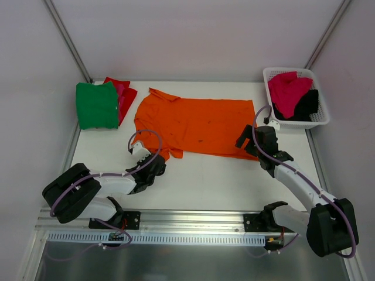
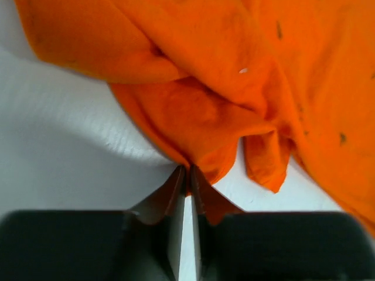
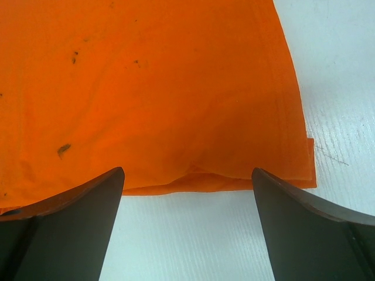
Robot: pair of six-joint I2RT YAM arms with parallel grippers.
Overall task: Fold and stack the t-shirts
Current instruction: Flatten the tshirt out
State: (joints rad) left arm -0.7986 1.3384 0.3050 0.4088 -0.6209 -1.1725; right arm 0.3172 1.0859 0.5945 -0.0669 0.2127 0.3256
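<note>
The orange t-shirt lies spread out flat across the middle of the table. My left gripper sits at its near left corner by the sleeve. In the left wrist view, the left gripper is shut on a pinch of the orange t-shirt, whose cloth bunches just past the tips. My right gripper is at the shirt's near right corner. Seen from the right wrist, the right gripper stands open and low over the table, the orange hem just beyond its fingertips and nothing between them.
A folded green t-shirt lies on a red one at the back left. At the back right, a white lattice basket holds a magenta-pink t-shirt and a black one. Walls close in the table.
</note>
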